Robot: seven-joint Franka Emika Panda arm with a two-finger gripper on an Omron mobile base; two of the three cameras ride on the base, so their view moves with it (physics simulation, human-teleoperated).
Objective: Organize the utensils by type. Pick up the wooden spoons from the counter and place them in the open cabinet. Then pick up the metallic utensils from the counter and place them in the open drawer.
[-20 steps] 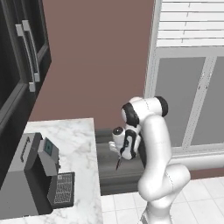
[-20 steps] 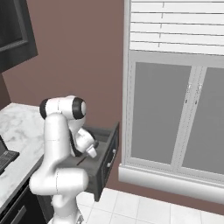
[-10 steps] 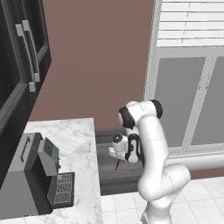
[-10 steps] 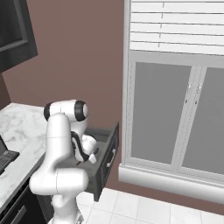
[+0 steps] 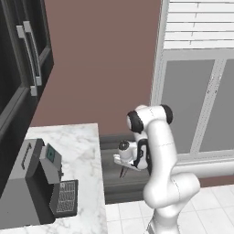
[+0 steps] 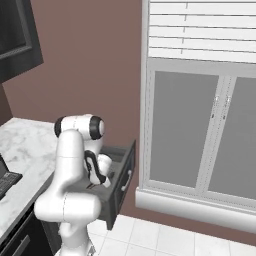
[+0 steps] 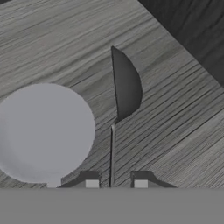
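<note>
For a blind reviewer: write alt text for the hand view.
A thin metal utensil stands between the gripper fingertips, its dark spoon-shaped head over the grey wood-grain drawer floor, with a gap showing on each side of its handle. A pale round utensil head lies just left of it.

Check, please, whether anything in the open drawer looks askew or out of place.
Nothing is spilled or damaged. One metal utensil appears turned on edge, not lying flat, between the parted tips of the gripper over the open drawer floor.
</note>
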